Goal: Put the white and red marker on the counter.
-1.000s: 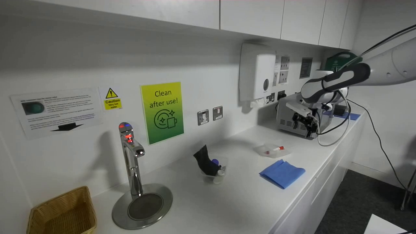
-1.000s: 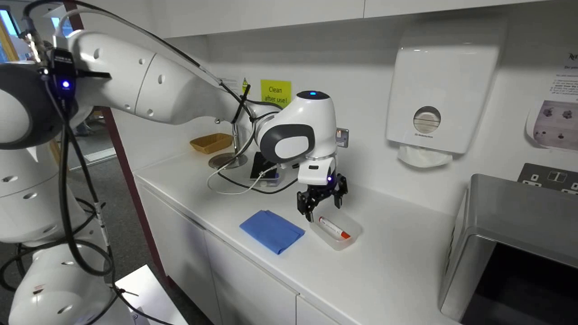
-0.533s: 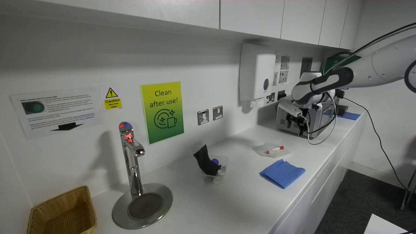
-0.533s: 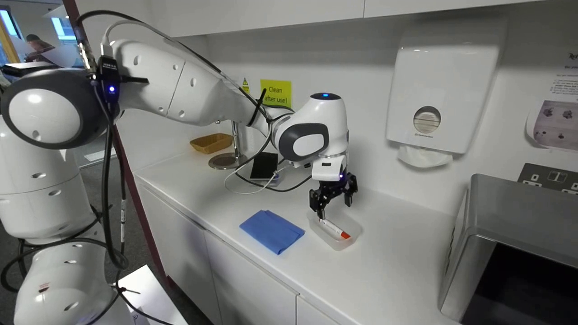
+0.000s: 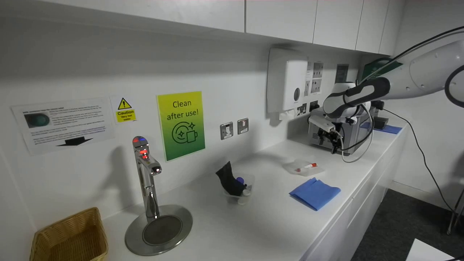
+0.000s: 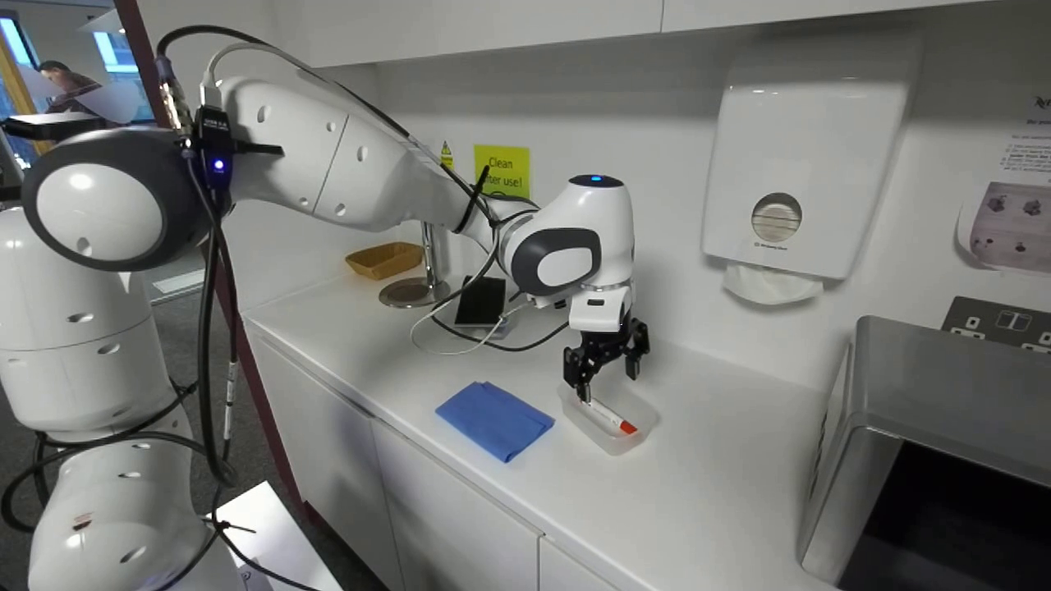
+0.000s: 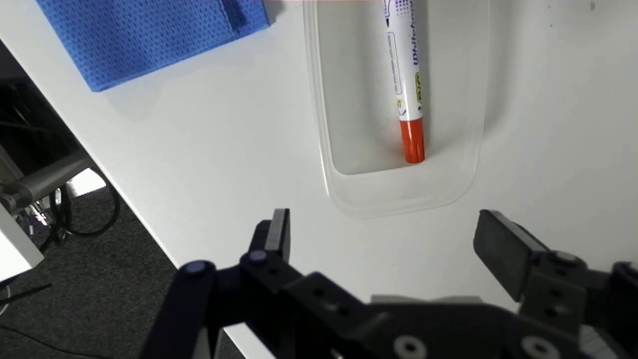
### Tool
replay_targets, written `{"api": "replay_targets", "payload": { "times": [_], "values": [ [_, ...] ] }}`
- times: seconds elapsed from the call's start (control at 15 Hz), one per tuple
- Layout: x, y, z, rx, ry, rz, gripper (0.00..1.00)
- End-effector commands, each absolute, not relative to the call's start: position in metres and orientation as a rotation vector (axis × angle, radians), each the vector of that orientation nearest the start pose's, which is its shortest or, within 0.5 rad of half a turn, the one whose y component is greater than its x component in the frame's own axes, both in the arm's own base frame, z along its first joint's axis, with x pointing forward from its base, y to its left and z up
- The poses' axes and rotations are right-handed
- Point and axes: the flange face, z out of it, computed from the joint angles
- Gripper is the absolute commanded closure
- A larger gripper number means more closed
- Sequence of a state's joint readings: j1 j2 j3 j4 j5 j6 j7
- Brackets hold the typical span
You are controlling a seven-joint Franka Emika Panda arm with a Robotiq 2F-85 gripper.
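- Wrist view shows the white and red marker [image 7: 406, 85] lying inside the see-through plastic tub [image 7: 389, 192], red cap at the tub's near end.
- So the main job is not done. The marker is in the tub, not on the counter [image 7: 234, 159].
- The gripper [image 7: 384, 220] hangs in the air, just off that same end of the tub. Its jaws are wide apart and hold nothing. I can't tell how high it is.
- Left to do, I think: move over the tub, come down around the marker, squeeze, lift it past the tub's rim, lay it beside the tub, let go.
- The tub has a wall on each side of the marker, so the fingers might bump them.
- The blue cloth [image 7: 149, 35] lies near the tub but not touching, on the front-edge side. A round marker put there might roll off to the carpet floor [image 7: 119, 284].
- The best room looks to be the bare stretch between the tub and the grey microwave [image 6: 944, 402], which is well apart from the tub.
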State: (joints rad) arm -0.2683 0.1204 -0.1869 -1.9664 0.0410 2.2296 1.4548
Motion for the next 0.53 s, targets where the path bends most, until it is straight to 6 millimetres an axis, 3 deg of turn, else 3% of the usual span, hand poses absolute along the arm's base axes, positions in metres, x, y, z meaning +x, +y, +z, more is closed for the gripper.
{"api": "replay_targets", "payload": {
  "times": [0.0,0.47],
  "values": [
    [0.538,-0.259,0.428,-1.741,2.512,-0.185,0.0],
    [0.546,-0.269,0.417,-1.727,2.541,-0.164,0.0]
  ]
}}
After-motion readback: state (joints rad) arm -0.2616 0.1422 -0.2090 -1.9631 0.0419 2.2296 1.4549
